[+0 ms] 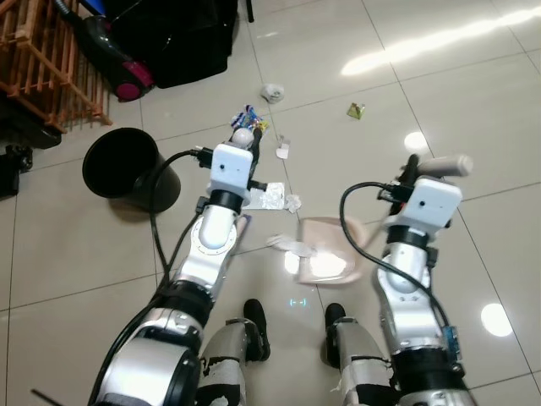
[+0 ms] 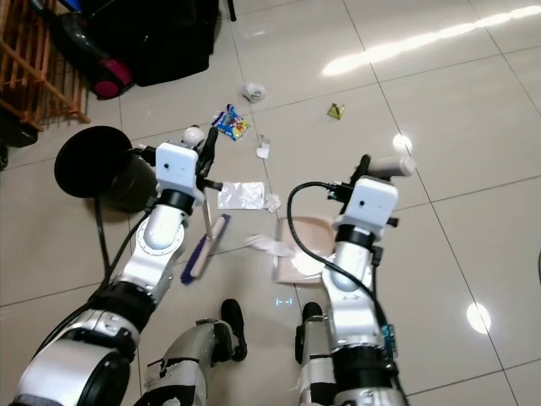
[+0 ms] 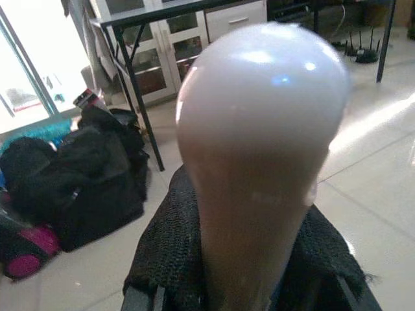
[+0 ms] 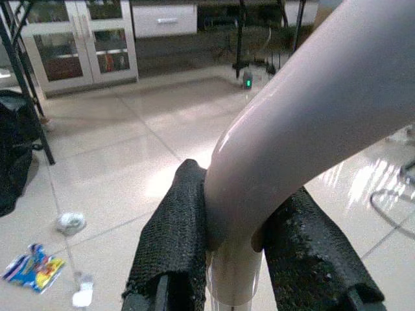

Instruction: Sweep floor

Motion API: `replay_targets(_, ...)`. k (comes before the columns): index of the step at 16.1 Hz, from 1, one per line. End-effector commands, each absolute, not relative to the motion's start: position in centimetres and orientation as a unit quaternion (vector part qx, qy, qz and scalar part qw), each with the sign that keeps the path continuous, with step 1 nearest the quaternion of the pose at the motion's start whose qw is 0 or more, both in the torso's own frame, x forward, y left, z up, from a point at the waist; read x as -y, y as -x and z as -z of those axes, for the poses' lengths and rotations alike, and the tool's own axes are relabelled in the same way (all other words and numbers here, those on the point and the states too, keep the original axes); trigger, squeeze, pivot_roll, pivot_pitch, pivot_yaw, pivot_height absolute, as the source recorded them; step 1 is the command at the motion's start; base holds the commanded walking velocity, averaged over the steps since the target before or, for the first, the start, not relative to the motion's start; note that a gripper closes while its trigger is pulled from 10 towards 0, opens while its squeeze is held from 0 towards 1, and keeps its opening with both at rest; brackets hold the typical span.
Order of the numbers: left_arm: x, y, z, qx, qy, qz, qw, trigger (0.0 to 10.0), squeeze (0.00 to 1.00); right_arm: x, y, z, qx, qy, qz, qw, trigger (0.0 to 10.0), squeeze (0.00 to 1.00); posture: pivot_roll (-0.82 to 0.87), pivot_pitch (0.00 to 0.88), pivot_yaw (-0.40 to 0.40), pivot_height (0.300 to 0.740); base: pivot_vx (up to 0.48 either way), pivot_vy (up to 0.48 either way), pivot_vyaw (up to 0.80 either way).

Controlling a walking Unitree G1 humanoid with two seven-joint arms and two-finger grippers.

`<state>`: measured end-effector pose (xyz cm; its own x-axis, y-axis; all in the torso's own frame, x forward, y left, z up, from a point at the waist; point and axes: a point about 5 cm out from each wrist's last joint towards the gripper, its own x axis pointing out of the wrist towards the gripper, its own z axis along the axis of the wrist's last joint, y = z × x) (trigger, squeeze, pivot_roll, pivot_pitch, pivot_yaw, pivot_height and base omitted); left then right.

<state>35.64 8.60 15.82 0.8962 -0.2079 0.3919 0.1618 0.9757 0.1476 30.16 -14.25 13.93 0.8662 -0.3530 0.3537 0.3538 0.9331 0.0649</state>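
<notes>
Two black feet (image 1: 256, 326) stand at the near edge of the tiled floor (image 1: 473, 118), with both silver arms reaching forward above them. Just ahead of the feet lies the pale dustpan (image 2: 301, 250), flat on the tiles, a crumpled white scrap (image 2: 269, 245) at its lip. Beside it, to the robot's left, the brush head (image 2: 206, 250) of the broom rests on the floor, bristles dark blue, its pale stick rising to the left tool (image 2: 205, 152).

That left tool is clenched round the broom's rounded handle top (image 3: 259, 149), one padded finger (image 3: 170, 259) pressed against each side, the forearm bent upward at the elbow. The right tool (image 4: 237, 246) is likewise clamped on the dustpan's long pale handle (image 4: 311, 116), wrist held upright.

Six pieces of litter lie further out, as far as I can count: a silver wrapper (image 2: 241, 195), two small white scraps (image 2: 263, 150), a blue snack packet (image 2: 230, 123), a crumpled grey ball (image 2: 252, 91) and a greenish wrapper (image 2: 336, 110). One black bin (image 1: 127, 169) stands upright near the left arm. Beyond it the left side is hemmed by a wooden rack (image 1: 51, 68), a black bag (image 1: 182, 38) and a vacuum with a pink end (image 1: 131, 80). Open tiles stretch ahead and to the right.
</notes>
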Motion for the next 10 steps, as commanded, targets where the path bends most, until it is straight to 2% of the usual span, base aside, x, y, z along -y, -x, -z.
replay_targets(1, -7.4, -35.5, -15.4, 0.191, 0.013, 0.101, 0.976, 10.0, 0.0, 13.4, -29.6, -13.7, 0.173, -0.009, 0.176, 0.969, 10.0, 0.0, -0.07, 0.45, 0.109, 0.74, 0.0, 0.0, 0.0)
replay_targets(6, -4.2, -35.5, -17.7, 0.205, 0.14, 0.152, 0.957, 10.0, 0.0, 13.3, -29.7, -13.6, 0.165, -0.015, 0.174, 0.971, 10.0, 0.0, -0.07, 0.439, 0.109, 0.74, 0.0, 0.0, 0.0)
replay_targets(10, -3.7, -35.5, -20.8, 0.25, 0.182, 0.174, 0.935, 10.0, 0.0, 14.0, -30.1, -13.6, 0.163, -0.013, 0.176, 0.971, 10.0, 0.0, -0.06, 0.417, 0.106, 0.74, 0.0, 0.0, 0.0)
